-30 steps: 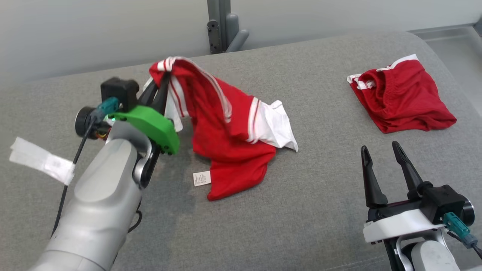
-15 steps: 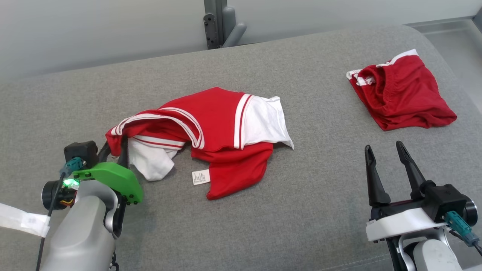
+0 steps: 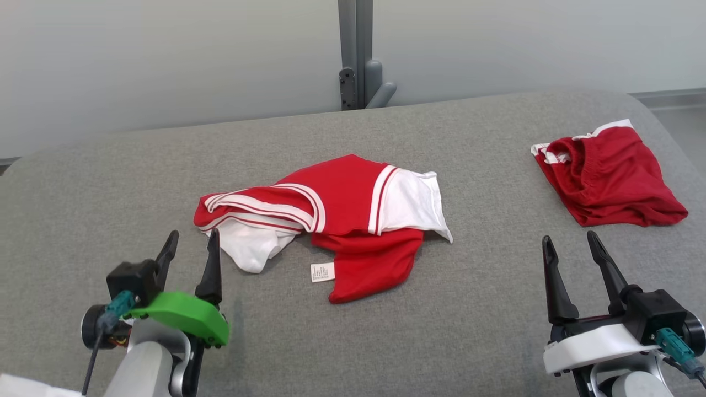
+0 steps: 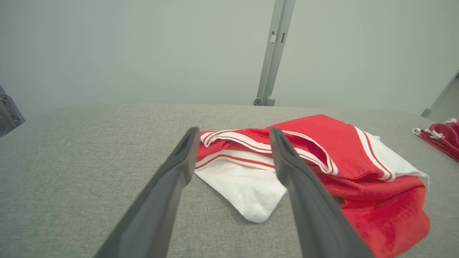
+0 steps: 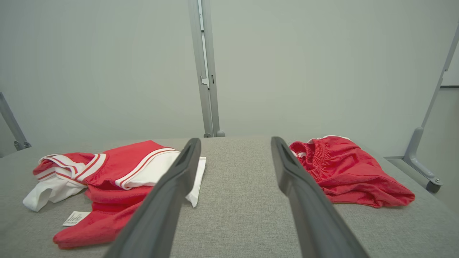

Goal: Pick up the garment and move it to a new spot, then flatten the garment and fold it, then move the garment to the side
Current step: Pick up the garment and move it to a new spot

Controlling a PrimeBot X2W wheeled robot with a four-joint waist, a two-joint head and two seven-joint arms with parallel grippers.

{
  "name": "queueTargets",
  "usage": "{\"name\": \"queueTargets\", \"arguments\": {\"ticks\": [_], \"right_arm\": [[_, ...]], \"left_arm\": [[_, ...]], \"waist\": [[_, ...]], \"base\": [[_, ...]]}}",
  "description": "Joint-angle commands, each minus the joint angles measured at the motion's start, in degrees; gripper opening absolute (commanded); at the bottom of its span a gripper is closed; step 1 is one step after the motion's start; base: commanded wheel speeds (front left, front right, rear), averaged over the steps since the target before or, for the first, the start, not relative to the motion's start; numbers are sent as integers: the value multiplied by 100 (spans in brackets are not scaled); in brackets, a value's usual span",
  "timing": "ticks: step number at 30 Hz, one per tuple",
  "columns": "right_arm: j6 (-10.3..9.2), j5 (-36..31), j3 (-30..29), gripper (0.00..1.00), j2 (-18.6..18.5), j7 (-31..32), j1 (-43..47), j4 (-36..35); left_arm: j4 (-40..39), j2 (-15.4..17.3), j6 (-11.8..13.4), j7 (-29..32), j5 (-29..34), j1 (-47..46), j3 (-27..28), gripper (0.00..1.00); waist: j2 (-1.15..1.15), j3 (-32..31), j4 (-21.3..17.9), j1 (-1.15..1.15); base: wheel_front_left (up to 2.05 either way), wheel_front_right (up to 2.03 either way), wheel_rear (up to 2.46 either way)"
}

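At 8 o'clock in the head view the left gripper (image 3: 193,236) stands spread and empty, its tips just beside the garment (image 3: 342,220), which lies crumpled mid-pad (image 3: 441,331). Red shorts (image 3: 606,182) lie at 2 o'clock. At 4 o'clock the right gripper (image 3: 569,240) is spread wide, holding nothing

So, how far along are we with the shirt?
Relocating looks done: the shirt lies crumpled on the cushion, free of the left gripper, whose fingers stand apart beside its white sleeve. Nothing is in hand; the right gripper is open. Flattening, folding and moving aside remain.
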Motion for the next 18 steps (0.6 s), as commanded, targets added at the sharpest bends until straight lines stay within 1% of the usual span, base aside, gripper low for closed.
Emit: {"name": "queueTargets", "arguments": {"ticks": [1, 5, 10, 18], "right_arm": [[-9, 23, -17, 100, -4, -17, 112, 20], [-9, -6, -45, 100, -5, -17, 183, 56], [-9, 1, -25, 100, -5, -18, 283, 102], [-9, 102, -5, 100, -5, -18, 427, 63]], "left_arm": [[-327, -59, -18, 1, 117, 373, 179, 100], [-884, -216, 78, 1, 318, 915, 472, 100], [-1375, -436, 217, 1, 533, 1476, 783, 100], [-1928, -665, 309, 0, 816, 2096, 882, 100]], "waist": [[0, -180, 165, 0], [0, -255, 262, 0], [0, -323, 353, 0], [0, -375, 503, 0]], "base": [[0, 0, 0], [0, 0, 0], [0, 0, 0], [0, 0, 0]]}}
